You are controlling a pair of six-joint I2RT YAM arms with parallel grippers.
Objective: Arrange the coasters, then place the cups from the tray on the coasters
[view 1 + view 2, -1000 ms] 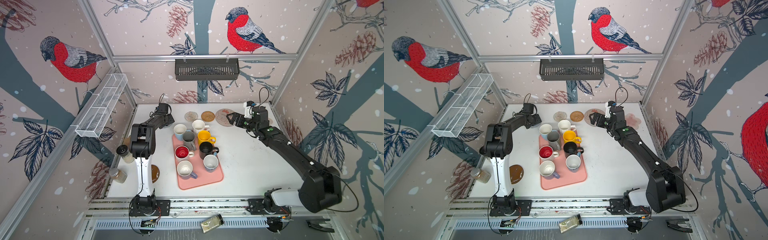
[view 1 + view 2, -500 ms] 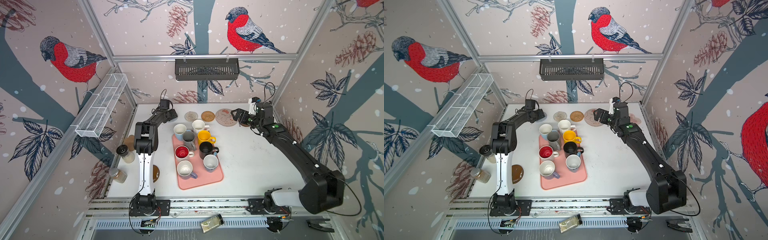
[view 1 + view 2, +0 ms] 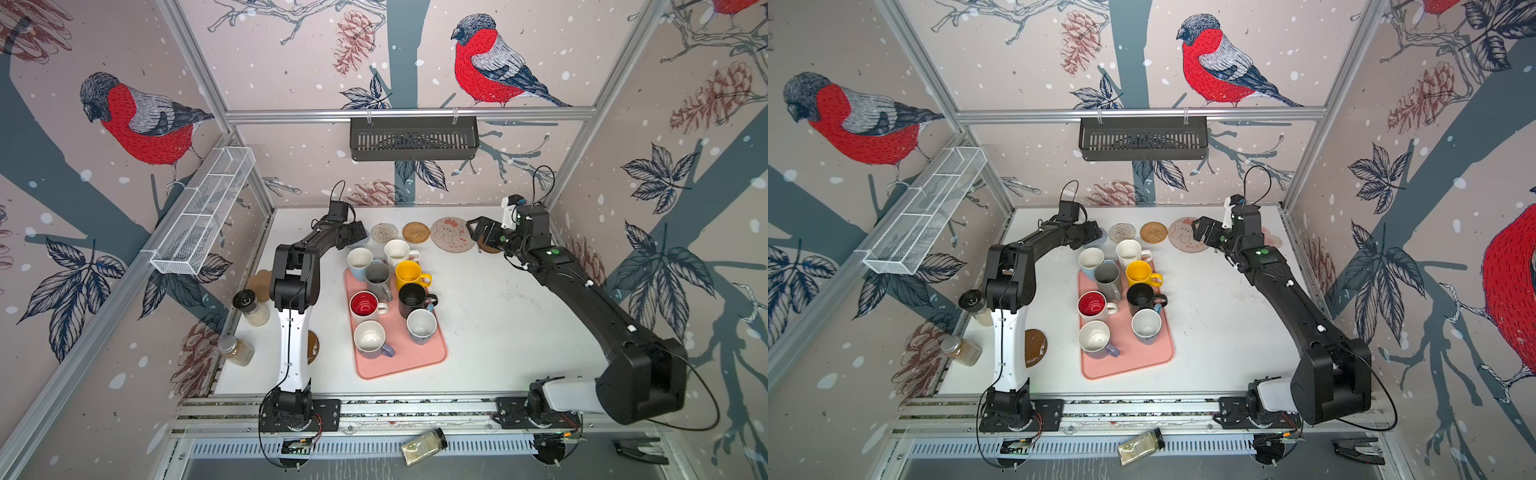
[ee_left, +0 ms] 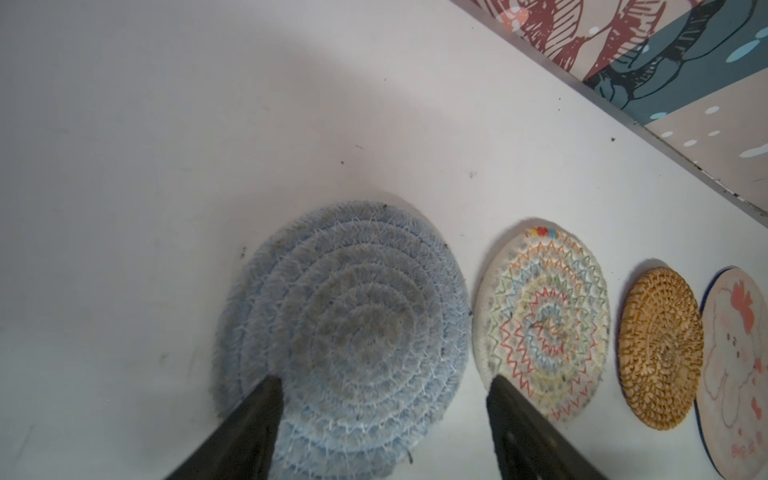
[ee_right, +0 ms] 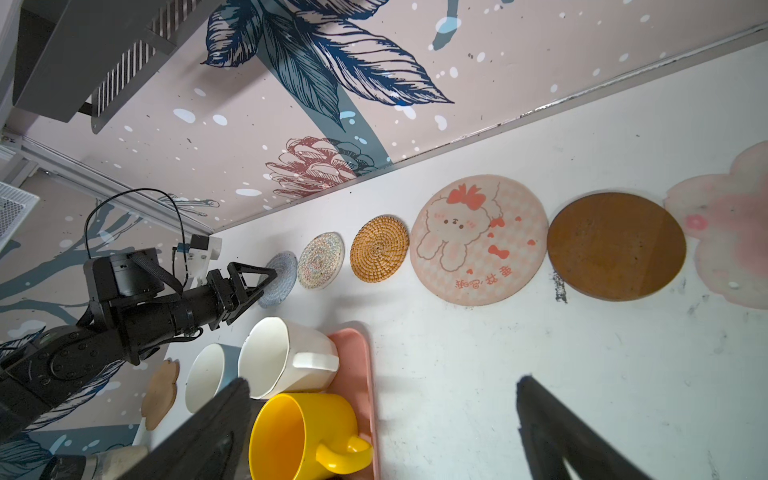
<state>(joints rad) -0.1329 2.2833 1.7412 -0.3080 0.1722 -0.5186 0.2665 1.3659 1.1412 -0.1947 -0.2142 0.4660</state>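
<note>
Left wrist view shows you the left jaws spread wide over the blue-grey woven round coaster (image 4: pixel 345 316), lying flat on the white surface (image 4: pixel 166 124) beside the cream woven coaster (image 4: pixel 540 320). Your right jaws stand wide and empty.

Blue-grey coaster (image 4: pixel 345 328) of coiled rope, fuzzy, matt, cream coaster (image 4: pixel 540 324) of stitched cord, rough, rattan coaster (image 4: pixel 660 349) of woven cane, pink cartoon coaster (image 5: pixel 478 241) smooth, matt, dark brown coaster (image 5: pixel 615 245) smooth, with a slight sheen, yellow mug (image 5: pixel 328 415) glossy glazed, tray (image 3: pixel 411 357) smooth, matt, table (image 3: pixel 498 324) white, scuffed.
</note>
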